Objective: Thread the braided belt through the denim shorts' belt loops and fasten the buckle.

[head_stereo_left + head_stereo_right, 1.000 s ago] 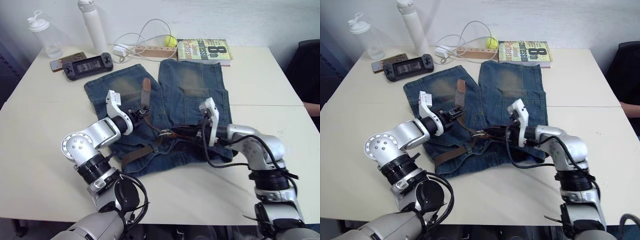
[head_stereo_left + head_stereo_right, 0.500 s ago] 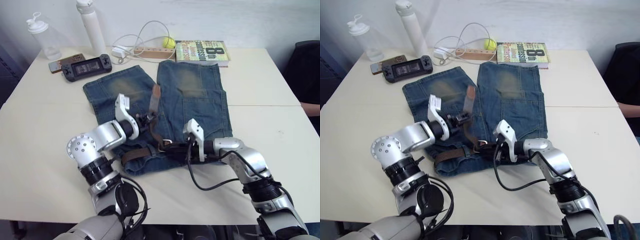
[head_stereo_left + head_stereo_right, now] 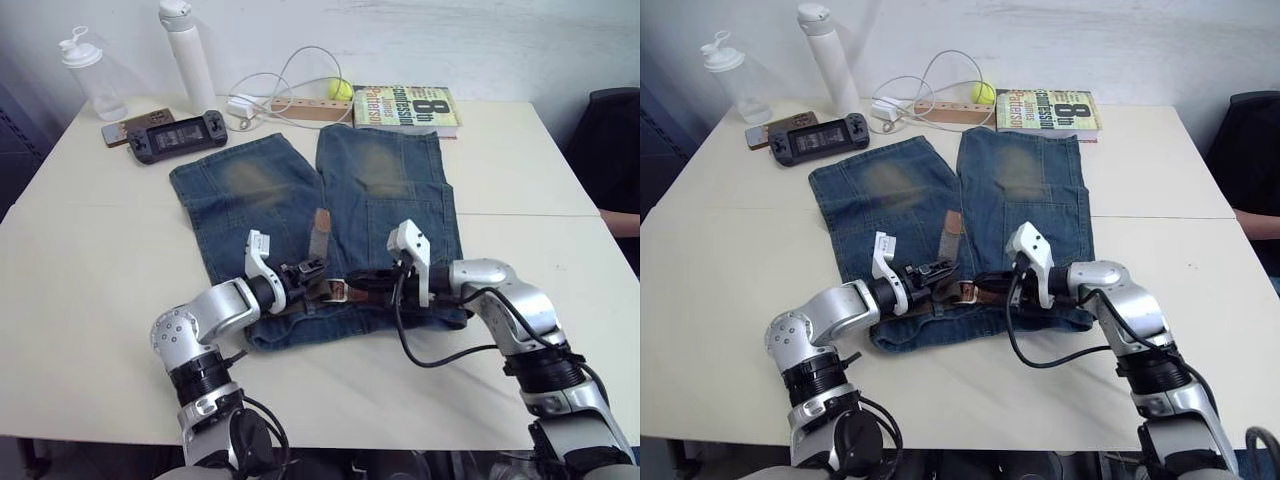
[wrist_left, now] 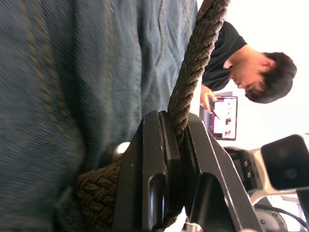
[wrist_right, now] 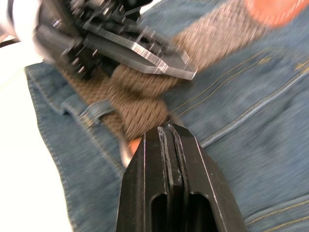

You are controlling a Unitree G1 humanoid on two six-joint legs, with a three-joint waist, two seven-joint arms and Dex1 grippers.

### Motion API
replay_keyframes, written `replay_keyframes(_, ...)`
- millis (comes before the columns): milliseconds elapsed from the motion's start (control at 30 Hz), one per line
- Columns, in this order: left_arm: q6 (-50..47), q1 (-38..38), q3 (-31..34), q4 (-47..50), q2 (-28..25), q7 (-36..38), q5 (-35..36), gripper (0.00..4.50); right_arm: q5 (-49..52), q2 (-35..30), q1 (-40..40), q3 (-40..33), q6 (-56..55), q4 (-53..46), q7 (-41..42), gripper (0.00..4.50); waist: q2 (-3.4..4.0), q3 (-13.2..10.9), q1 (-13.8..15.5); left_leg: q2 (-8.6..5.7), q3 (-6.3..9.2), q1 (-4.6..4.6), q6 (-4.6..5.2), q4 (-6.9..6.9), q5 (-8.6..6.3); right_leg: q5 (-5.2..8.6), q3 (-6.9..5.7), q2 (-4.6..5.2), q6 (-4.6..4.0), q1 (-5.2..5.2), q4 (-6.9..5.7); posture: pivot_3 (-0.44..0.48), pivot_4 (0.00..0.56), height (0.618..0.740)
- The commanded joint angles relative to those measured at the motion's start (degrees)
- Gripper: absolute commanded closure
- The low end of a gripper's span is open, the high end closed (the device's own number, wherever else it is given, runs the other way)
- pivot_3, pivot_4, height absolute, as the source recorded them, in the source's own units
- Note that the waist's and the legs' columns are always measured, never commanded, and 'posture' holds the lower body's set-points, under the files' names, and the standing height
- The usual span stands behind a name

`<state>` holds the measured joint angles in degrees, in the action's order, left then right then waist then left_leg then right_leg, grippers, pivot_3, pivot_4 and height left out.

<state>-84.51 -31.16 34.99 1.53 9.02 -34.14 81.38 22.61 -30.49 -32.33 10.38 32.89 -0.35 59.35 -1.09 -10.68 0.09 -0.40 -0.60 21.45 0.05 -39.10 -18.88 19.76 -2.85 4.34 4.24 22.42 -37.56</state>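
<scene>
Two claws of mine meet over the waistband of the denim shorts (image 3: 300, 190), which lie flat on the white table (image 3: 90, 230) with the waist toward me and both legs pointing away. The denim is blue, faded to yellowish-tan patches on each leg, with pale stitching along the seams.

My left gripper (image 4: 176, 140) is clamped on the braided belt (image 4: 193, 72); in the left wrist view the olive-brown woven strap runs straight up between my black fingers (image 4: 154, 159). On the shorts the belt lies along the waistband, and its free end, with a reddish-brown leather tip (image 3: 320, 222), stands up over the fly.

My right gripper (image 5: 170, 133) has its fingers pressed together with nothing visible between them, its tip just beside the strap and a belt loop (image 5: 99, 110) that crosses it. The silver buckle (image 3: 337, 291) sits between my two claws at the middle of the waistband.

Beyond the shorts lie a book (image 3: 405, 103), a handheld game console (image 3: 176, 133), a white bottle (image 3: 184, 50) and a looped white cable (image 3: 285, 75).
</scene>
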Motion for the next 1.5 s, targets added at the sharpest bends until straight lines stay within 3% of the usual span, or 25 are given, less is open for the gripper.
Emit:
replay_keyframes(33,2.18,3.01,-4.16,1.27,-0.86,0.24,3.01,4.50,-1.10,0.34,-1.16,0.62,-2.65,1.77,1.69,4.41,0.00,0.00,-0.03,0.00,0.00,0.00,0.00,0.00,0.00,0.00,0.00,0.00,0.00,0.00,-0.01,0.000,0.150,0.735)
replay_keyframes(500,15.93,5.71,-9.94,4.05,-11.20,4.01,5.62,4.50,-3.18,1.09,-1.75,2.03,-6.48,7.36,5.53,4.41,0.00,0.00,-0.19,0.00,0.00,0.00,0.00,0.00,0.00,0.00,0.00,0.00,0.00,0.01,0.06,0.000,0.150,0.735)
replay_keyframes(867,21.16,3.78,-14.53,4.51,-15.48,5.66,9.96,4.50,-4.48,4.44,-2.77,4.28,-7.29,8.44,6.26,4.41,0.00,0.00,-0.32,0.01,0.02,0.00,0.00,0.00,0.00,0.00,0.00,0.00,0.00,0.01,0.08,0.000,0.150,0.735)
replay_keyframes(1233,26.07,-6.45,-16.57,-1.04,-17.88,18.24,7.46,4.50,-5.98,6.10,-5.32,4.79,-9.50,16.28,8.41,4.41,0.00,0.00,-0.35,0.01,0.01,0.00,0.00,0.00,0.00,0.00,-0.02,-0.01,0.00,0.02,0.08,0.000,0.150,0.735)
replay_keyframes(1500,24.41,-6.89,-18.22,-4.29,-20.54,23.75,5.30,4.50,-11.02,8.12,-6.45,9.16,-11.95,23.46,8.91,4.41,0.00,0.00,-0.77,0.02,0.01,-0.02,-0.01,0.00,0.01,0.00,-0.03,-0.01,0.00,0.01,0.08,0.000,0.150,0.735)
